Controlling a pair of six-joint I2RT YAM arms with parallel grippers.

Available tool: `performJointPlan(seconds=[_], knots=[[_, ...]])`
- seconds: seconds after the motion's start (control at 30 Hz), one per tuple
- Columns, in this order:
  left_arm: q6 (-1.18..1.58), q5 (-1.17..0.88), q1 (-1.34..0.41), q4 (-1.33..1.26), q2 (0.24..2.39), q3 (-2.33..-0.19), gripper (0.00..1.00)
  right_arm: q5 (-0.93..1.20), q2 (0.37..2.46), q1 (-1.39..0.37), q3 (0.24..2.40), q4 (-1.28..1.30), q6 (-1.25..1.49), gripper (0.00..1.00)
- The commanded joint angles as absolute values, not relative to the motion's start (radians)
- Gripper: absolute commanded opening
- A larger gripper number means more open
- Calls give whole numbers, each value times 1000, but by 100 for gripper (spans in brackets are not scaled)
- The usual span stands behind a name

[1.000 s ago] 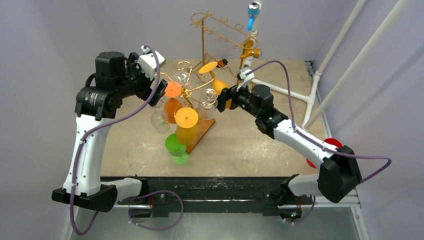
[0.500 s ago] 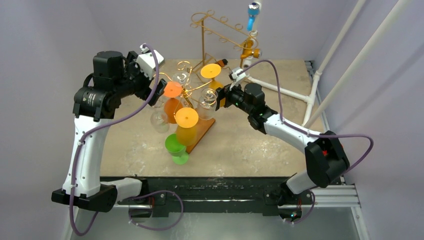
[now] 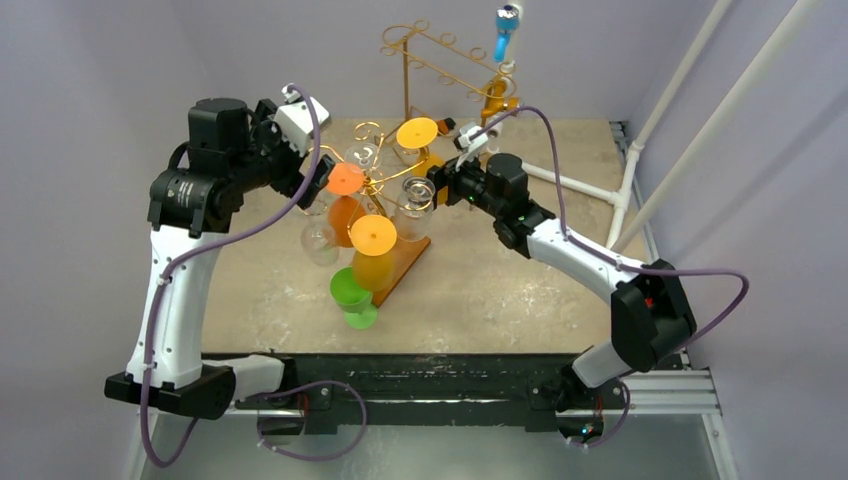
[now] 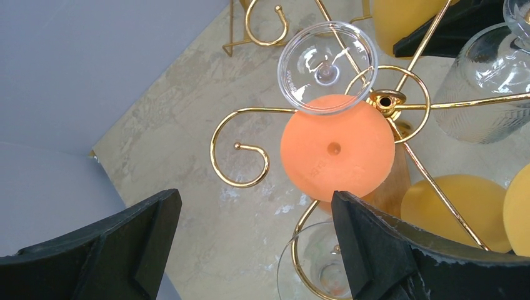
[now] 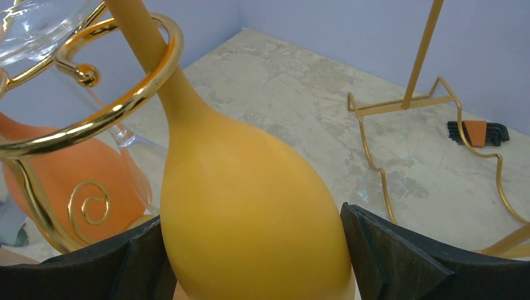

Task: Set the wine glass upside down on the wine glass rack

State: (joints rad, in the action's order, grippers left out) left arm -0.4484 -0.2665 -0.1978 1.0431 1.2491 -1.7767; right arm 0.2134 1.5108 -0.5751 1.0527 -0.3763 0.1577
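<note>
Wine glass (image 5: 237,175) first: the yellow one is hung bowl-down in a gold ring on the right of the rack (image 4: 384,99), so the main job looks pretty much done. From the left, the left gripper (image 4: 253,206) is held spread wide over a hung orange glass (image 4: 337,150), with nothing pinched. A green glass (image 3: 352,292) is parked on the table in front. The right gripper (image 5: 250,225) is spread either side of the yellow bowl, though contact can't be told. Backing out is probably all that's left.
</note>
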Motion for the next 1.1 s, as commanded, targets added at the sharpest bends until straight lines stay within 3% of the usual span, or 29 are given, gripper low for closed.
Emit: performJointPlan(seconds=[0.0, 0.63, 1.07], knots=[[-448, -283, -198, 1046, 1253, -1833, 100, 200, 1540, -563, 1134, -343, 146, 99], [-453, -283, -198, 1055, 1255, -1853, 100, 189, 1563, -563, 1112, -361, 134, 99], [-459, -287, -199, 1063, 1266, -1878, 100, 115, 1455, -560, 978, -469, 137, 99]])
